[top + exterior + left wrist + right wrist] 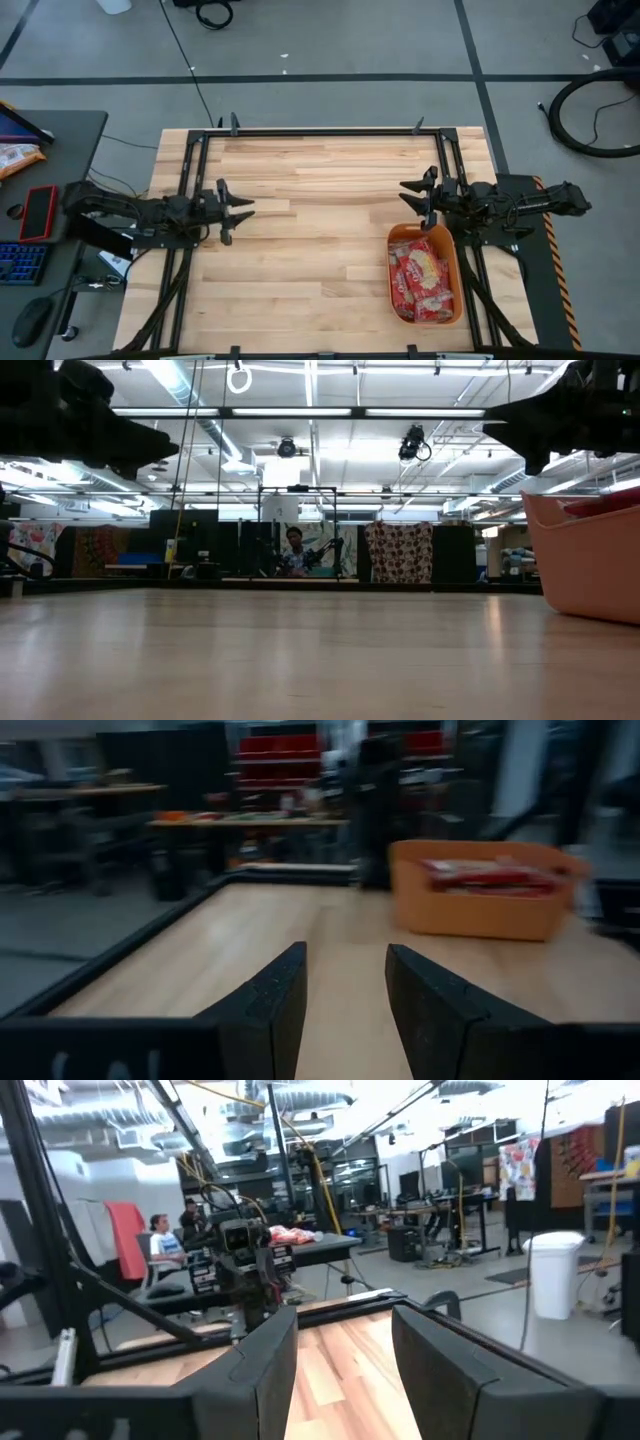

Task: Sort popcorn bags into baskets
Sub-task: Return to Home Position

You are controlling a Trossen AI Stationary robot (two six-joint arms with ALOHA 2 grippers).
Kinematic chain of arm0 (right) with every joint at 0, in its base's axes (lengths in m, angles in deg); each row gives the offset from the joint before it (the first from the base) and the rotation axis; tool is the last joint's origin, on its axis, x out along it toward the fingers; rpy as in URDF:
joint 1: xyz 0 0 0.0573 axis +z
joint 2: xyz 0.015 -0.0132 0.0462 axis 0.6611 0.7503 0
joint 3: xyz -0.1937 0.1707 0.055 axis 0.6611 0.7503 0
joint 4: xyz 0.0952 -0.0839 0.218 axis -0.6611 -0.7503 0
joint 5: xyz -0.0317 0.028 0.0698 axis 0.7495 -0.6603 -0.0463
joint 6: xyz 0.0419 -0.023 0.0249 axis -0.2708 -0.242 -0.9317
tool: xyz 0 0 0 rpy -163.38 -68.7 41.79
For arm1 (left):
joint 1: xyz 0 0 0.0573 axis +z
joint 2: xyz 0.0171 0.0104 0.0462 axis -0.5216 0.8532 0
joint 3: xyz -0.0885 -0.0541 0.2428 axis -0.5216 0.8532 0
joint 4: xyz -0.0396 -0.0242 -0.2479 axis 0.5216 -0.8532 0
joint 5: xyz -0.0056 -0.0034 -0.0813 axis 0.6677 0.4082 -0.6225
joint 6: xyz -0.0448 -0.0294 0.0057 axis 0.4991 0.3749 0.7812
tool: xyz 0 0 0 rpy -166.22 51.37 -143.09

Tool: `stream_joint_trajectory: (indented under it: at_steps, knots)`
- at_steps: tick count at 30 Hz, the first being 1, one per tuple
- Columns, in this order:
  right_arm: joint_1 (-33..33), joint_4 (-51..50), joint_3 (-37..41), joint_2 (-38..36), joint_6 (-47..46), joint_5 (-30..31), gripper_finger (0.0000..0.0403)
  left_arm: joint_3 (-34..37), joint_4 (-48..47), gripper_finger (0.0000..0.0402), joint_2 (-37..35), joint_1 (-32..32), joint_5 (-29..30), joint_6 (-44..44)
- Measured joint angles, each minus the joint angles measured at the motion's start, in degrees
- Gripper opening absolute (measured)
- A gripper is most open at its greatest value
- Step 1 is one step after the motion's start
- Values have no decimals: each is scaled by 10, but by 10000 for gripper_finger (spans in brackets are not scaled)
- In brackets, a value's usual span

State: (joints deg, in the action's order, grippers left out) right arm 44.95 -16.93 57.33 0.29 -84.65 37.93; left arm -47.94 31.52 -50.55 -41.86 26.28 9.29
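Note:
The orange basket [450,262] stands on the table at the near right, with several red popcorn bags [420,280] lying inside it. It also shows in the left wrist view [480,910] and the low view [590,560]. My left gripper [243,212] is open and empty above the table's left side. My right gripper [408,195] is open and empty above the table's right side, just beyond the basket's far end. No popcorn bag lies on the bare table.
A black frame [320,131] runs along the table's far and side edges. A side desk [40,200] at the left holds an orange-and-white snack bag [15,157], a red phone, a keyboard and a mouse. People sit in the room beyond the table [160,1240].

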Motion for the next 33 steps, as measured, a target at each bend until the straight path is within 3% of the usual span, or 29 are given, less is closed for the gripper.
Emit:
stream_joint_trajectory:
  at_steps: [7, 18, 33]
  knots:
    - [0, 0, 0, 1, -39, -2, 170, 0, 3, 142, 1, 2, -112, -8]
    - [0, 0, 0, 1, -36, -3, 170, 0, -1, 142, 1, 2, -114, 160]
    - [0, 0, 0, 1, -36, -4, 170, 0, -1, 142, 1, 2, -114, 176]
